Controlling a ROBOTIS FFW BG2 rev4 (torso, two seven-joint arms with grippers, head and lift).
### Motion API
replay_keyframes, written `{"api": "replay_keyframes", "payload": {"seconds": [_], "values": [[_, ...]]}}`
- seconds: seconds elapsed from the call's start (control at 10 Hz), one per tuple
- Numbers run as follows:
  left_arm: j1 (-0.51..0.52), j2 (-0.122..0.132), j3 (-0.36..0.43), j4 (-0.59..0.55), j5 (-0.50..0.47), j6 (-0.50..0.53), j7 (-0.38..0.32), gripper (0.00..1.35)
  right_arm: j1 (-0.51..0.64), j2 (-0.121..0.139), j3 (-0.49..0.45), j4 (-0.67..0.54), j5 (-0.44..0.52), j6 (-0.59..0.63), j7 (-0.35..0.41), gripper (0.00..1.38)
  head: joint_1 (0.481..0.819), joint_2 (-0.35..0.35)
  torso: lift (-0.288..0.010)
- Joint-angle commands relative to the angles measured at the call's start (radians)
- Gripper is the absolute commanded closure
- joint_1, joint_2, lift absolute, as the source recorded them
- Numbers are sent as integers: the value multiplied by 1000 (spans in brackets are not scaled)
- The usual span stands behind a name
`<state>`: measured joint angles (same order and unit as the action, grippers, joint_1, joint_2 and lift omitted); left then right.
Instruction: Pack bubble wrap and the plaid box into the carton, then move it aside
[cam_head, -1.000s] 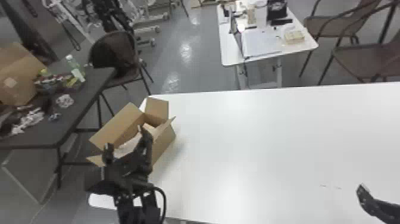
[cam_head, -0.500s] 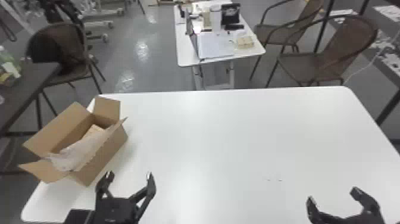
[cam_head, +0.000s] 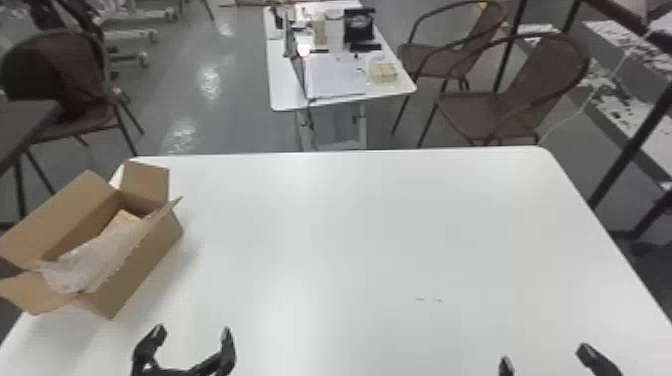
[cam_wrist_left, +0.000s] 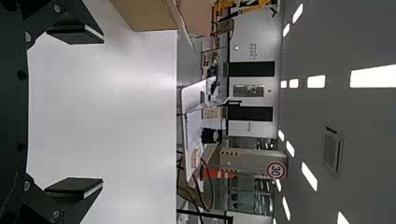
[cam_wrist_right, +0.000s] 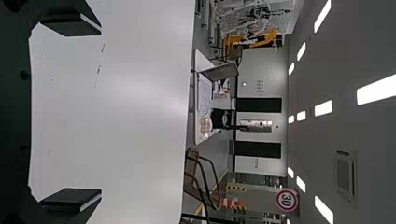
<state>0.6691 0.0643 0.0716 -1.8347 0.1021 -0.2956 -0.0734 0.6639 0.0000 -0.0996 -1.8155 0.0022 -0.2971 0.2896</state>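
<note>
Left gripper (cam_head: 193, 332) and right gripper (cam_head: 545, 356) are both spread wide over the table (cam_head: 350, 225). Carton's (cam_head: 145, 275) sitting on the left side, flaps open, bubble wrap (cam_head: 90, 262) bunched in it, and just past that, probably the plaid box (cam_head: 127, 216).

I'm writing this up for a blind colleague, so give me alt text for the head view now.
Open carton with bubble wrap inside, on a white table's left side; two open grippers, left and right, at the near edge.
</note>
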Motion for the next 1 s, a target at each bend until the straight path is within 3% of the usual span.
{"api": "replay_keyframes", "payload": {"seconds": [0.0, 0.2, 0.9], "values": [[-3, 3, 0, 0, 5, 10, -3, 209, -3, 1, 0, 1, -2, 3, 2, 78, 695, 74, -65], [-9, 12, -1, 0, 11, 23, -19, 208, -10, 1, 0, -2, -4, 21, 23, 78, 695, 76, -65], [-20, -9, 13, 5, 27, 47, -60, 208, -23, 1, 1, 4, -13, 44, 45, 84, 695, 77, -65]]}}
